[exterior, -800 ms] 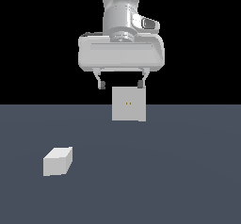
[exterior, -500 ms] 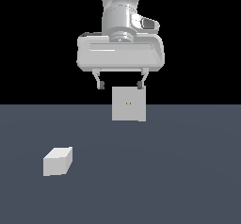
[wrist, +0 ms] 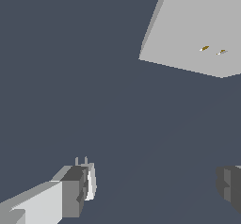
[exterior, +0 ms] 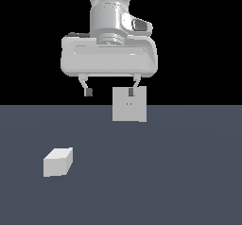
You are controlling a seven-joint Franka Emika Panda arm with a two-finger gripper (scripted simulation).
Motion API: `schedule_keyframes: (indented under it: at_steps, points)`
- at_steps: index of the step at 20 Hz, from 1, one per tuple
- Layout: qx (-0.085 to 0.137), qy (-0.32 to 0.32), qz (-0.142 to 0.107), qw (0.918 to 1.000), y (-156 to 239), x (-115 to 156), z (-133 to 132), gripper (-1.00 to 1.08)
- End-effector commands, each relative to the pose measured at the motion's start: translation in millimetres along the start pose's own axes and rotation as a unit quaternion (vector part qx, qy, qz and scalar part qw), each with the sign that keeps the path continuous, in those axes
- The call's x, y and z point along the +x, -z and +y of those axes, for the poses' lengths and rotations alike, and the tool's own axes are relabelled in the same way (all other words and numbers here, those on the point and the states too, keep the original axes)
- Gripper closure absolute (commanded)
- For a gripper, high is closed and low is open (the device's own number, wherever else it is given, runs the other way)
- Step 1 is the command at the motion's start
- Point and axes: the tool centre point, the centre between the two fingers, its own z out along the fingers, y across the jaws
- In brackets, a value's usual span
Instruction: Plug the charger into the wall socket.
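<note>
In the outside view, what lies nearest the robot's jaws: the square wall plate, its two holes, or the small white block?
1. Wall socket: its top overlaps one jaw in the picture, at the view's right.
2. Its two holes, just below.
3. Charger, far off at lower left on the floor.

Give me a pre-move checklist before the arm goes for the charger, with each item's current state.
1. Gripper open and empty: ok, fingers spread wide with nothing between them.
2. Charger free to grasp: ok, it lies alone on the floor, toward the exterior view's left.
3. Gripper above the charger: not ok, it hangs high, nearer the wall socket.
4. Wall socket upright, its two holes unblocked: ok.
5. Charger's prongs facing the socket: cannot tell from the exterior view.
6. Path down to the charger unobstructed: ok, nothing stands between.
</note>
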Motion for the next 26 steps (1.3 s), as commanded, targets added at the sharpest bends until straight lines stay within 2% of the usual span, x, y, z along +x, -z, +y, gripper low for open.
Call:
schedule_keyframes:
  at_steps: [1,14,26]
  points:
    - [0.001,0.008,0.005,1.0000,-8,-10,-11,-0.92]
    - [0.003,0.047,0.031,0.9984,-54,-62,-65,-0.92]
    - [0.003,0.055,0.035,0.9979,-64,-71,-75,-0.92]
